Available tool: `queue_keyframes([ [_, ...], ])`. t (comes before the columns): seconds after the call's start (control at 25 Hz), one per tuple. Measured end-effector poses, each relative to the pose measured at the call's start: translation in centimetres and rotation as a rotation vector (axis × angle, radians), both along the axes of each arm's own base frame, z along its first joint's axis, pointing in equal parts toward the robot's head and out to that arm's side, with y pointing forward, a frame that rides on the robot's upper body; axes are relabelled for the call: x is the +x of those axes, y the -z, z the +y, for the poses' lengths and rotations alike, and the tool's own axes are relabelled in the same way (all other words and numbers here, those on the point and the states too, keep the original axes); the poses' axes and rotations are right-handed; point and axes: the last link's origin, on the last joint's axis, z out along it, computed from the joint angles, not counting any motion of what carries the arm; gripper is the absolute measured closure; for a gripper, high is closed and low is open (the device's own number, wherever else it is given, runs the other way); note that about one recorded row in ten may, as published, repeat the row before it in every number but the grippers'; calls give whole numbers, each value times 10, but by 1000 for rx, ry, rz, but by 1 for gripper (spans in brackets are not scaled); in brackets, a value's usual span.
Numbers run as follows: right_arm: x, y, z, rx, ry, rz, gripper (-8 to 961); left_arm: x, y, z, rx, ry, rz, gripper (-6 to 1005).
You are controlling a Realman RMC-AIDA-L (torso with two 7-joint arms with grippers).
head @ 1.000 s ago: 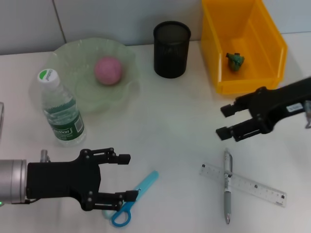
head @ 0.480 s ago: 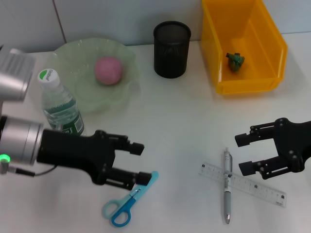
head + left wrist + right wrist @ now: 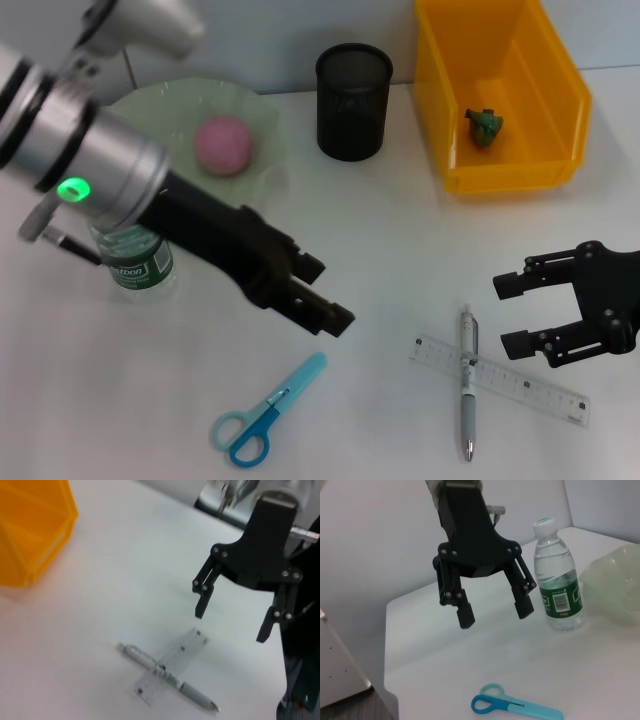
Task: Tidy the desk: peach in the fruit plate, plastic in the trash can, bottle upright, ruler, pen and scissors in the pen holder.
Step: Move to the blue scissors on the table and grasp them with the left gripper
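Observation:
The pink peach (image 3: pixel 222 145) lies in the pale-green fruit plate (image 3: pixel 140 108). The bottle (image 3: pixel 137 262) (image 3: pixel 557 580) stands upright, partly hidden by my left arm. A green crumpled piece of plastic (image 3: pixel 484 125) rests in the yellow trash can (image 3: pixel 500 165) (image 3: pixel 30 535). The clear ruler (image 3: pixel 520 385) (image 3: pixel 175 662) lies over the pen (image 3: pixel 467 400) (image 3: pixel 195 694). My right gripper (image 3: pixel 512 315) (image 3: pixel 232 620) is open just right of them. Blue scissors (image 3: pixel 262 425) (image 3: pixel 515 707) lie near the desk's front. My left gripper (image 3: pixel 318 295) (image 3: pixel 495 611) is open above the desk's middle, beyond the scissors.
The black mesh pen holder (image 3: pixel 353 100) stands at the back between the plate and the trash can. White desk (image 3: pixel 400 230) shows between the two grippers. My left arm crosses from the back left over the bottle.
My left arm has swung up and toward the desk's middle, leaving the scissors' handles. My right gripper has come forward to beside the ruler and pen.

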Motion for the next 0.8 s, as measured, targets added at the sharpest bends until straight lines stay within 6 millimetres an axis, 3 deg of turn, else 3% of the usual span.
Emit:
queue_keyframes([
  [0.32,-2,0,3,5,-8,-5,226,56,17,-3,9,24,312,213],
  [0.56,-2,2,7,29,-15,-22,227,60,20,-3,22,-44,371,213],
  [0.8,1,5,10,31,-6,-47,229,51,20,-1,56,-139,439,213],
])
